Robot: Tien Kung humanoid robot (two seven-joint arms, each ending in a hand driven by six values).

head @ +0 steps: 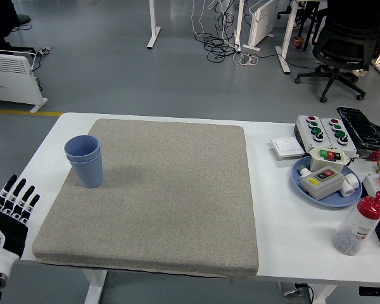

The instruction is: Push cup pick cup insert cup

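Two blue cups (85, 160) stand nested, one inside the other, upright on the left part of the grey mat (164, 190). My left hand (11, 201) shows at the lower left corner, beside the table's left edge, fingers straight and spread, holding nothing. It is well below and left of the cups, apart from them. My right hand is out of view.
At the right stand a blue plate (327, 197) with a switch box, button boxes (323, 132), a white switch (287, 147), and a clear bottle with a red cap (357, 226). White table (273, 240) borders the mat.
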